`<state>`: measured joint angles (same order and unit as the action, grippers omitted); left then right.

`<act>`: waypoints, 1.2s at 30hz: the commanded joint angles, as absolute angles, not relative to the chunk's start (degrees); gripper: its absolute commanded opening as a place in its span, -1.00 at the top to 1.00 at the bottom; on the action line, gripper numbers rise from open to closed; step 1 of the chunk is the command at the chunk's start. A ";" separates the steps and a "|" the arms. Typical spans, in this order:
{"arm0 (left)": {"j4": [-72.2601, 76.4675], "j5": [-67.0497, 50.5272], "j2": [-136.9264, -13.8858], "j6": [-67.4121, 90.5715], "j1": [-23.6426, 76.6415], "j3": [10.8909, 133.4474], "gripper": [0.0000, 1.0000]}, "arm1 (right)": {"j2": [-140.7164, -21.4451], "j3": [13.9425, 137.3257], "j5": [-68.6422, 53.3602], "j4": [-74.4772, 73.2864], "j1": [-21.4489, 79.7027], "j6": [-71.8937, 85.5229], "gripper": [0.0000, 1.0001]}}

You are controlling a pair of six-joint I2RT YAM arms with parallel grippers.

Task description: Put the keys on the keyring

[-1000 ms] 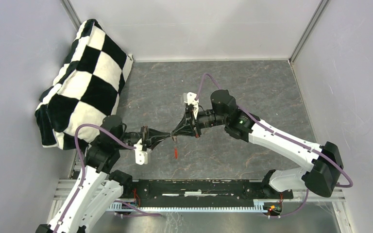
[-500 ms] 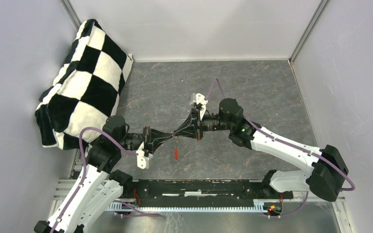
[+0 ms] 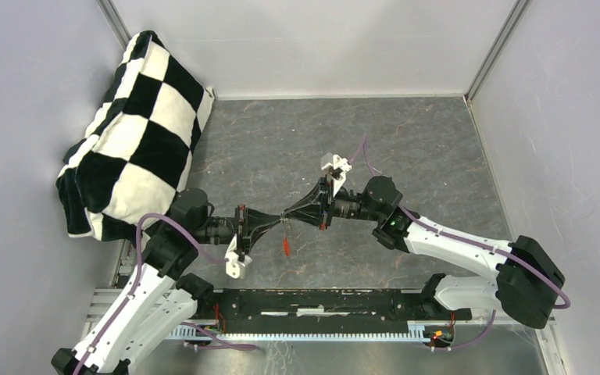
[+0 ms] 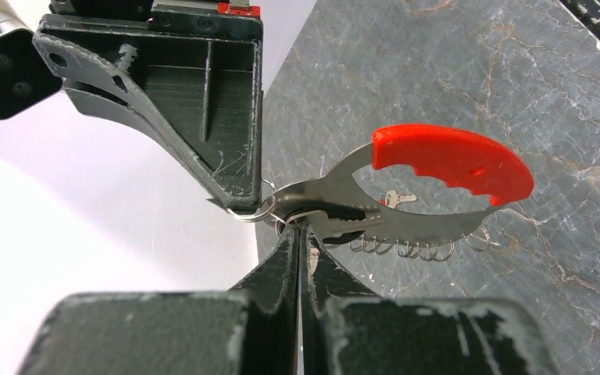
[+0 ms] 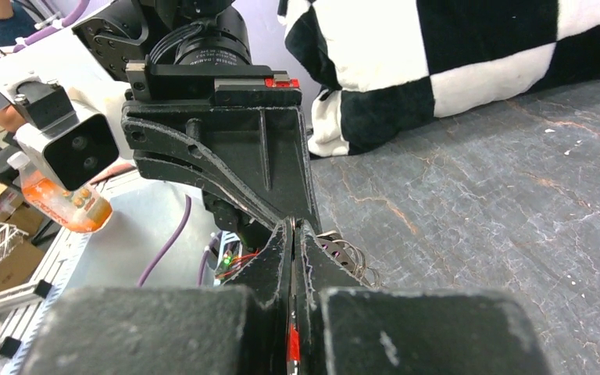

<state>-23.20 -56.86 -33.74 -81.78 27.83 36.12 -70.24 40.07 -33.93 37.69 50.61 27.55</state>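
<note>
The pair is on the move. The left fingers [image 4: 275, 275] and the right fingers [image 5: 269, 269] meet tip to tip above the table [image 3: 406, 148], and over the last second that meeting point slides a little to the right. The right wrist swings with it, its white camera housing drifting rightward. The left forearm stretches out to follow.

Neither grip lets go. The left fingers stay pressed together on the metal nose of the keyring [image 4: 453, 160], whose red band arcs out to the right with its toothed grey edge underneath. A row of small rings [image 4: 406, 248] hangs below that edge. The right fingers are clamped just as tight, nipping a thin wire loop [image 4: 251, 212] at the very tip of the keyring. From above, the red band dangles just under the joined tips, in much the same spot as a second ago.

One tiny silvery key [image 4: 394, 198] shows through the keyring's opening. I cannot tell whether it hangs there or lies on the table below. A sliver of red sits between the right fingers in their own view, but it is too hidden to name.

My read is that this is a re-angling of a shared hold. Nothing visibly threads on during the shift, so the joining work is still in hand.
</note>
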 commanded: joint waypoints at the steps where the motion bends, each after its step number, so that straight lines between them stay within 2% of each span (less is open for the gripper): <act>1: -22.72 -57.98 -36.16 -83.43 29.23 38.32 0.96 | -68.14 38.93 -27.49 48.06 49.94 29.52 0.99; 3: -22.70 -57.98 -36.64 -82.27 29.51 38.89 0.95 | -67.47 38.18 -26.08 48.96 49.88 29.24 0.99; 8: -22.75 -56.67 -36.52 -73.64 29.62 40.62 0.60 | -66.67 38.12 -25.39 49.33 50.00 27.24 0.99; 11: -22.12 -54.19 -36.32 -64.78 29.64 42.32 0.57 | -65.54 38.70 -25.75 46.66 49.91 23.55 0.99; 15: -17.33 -51.03 -36.23 -45.12 29.62 44.03 0.55 | -64.20 40.19 -28.21 41.98 49.88 18.27 0.99; 21: -12.32 -53.12 -38.85 -28.31 29.62 46.93 0.44 | -63.02 42.45 -32.82 36.46 49.92 11.90 0.99; 25: -10.13 -54.25 -41.21 -23.95 29.62 47.83 0.39 | -63.99 45.13 -36.76 32.70 50.00 10.07 0.99; 36: -12.81 -55.90 -43.41 -24.70 29.62 49.02 0.43 | -64.98 48.40 -39.34 27.92 49.90 7.48 0.99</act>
<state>-13.39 -54.61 -43.88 -27.40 29.39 46.24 -64.64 45.01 -37.32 27.68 50.11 9.21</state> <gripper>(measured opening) 0.294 0.011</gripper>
